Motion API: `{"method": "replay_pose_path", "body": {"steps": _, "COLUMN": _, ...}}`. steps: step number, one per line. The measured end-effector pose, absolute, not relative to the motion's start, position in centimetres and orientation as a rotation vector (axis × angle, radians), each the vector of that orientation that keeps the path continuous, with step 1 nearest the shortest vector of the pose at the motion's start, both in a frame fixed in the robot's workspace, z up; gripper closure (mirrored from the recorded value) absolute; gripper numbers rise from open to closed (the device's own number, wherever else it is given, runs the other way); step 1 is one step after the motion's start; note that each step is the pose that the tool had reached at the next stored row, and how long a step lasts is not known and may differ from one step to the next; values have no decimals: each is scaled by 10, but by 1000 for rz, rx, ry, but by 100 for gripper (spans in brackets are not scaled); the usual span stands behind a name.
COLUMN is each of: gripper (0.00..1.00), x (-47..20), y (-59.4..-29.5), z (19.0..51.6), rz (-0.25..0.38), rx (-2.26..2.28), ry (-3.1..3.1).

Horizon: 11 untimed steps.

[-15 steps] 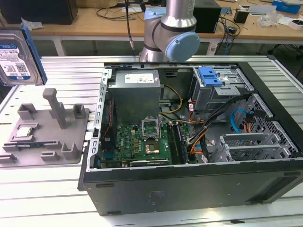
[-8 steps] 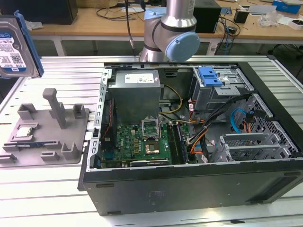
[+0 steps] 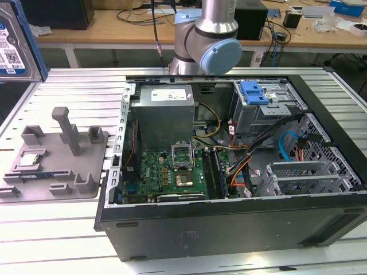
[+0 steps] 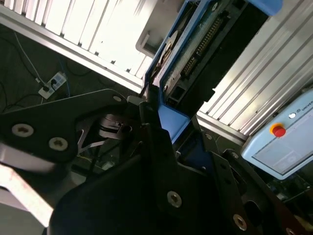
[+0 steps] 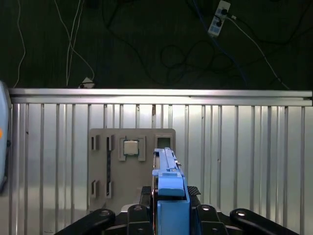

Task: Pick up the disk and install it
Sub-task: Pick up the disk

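The disk point(image 3: 11, 43) hangs in the air at the exterior view's far left, above the slatted table, showing its silver face, white-and-blue label and blue carrier frame. In the first wrist view the disk point(image 5: 168, 181) stands edge-on, blue frame toward the camera, with my gripper point(image 5: 170, 198) shut on it from both sides. The second wrist view shows the disk's point(image 4: 193, 46) connector edge and blue frame rising out of the black fingers point(image 4: 151, 132). The grey fixture plate point(image 5: 102, 166) lies below the held disk.
The open computer case point(image 3: 229, 229) lies on the table, with a grey drive cage point(image 3: 275, 112) topped by a blue latch piece point(image 3: 254, 91) at its back right. The grey fixture plate point(image 3: 57, 157) carries a small silver CPU chip point(image 3: 30, 161). The arm's base point(image 3: 209, 40) stands behind the case.
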State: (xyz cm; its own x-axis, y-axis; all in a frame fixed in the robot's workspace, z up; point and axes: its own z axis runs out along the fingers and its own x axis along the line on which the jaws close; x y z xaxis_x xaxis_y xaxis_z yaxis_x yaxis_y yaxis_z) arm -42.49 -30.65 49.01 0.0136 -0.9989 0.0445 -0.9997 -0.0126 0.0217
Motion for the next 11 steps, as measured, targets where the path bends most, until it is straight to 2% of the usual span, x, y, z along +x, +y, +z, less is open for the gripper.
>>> {"method": "replay_pose_path", "body": {"steps": 11, "gripper": 63, "x": -422, "y": -307, "z": 492, "rz": 25, "rx": 2202, "ry": -2174}}
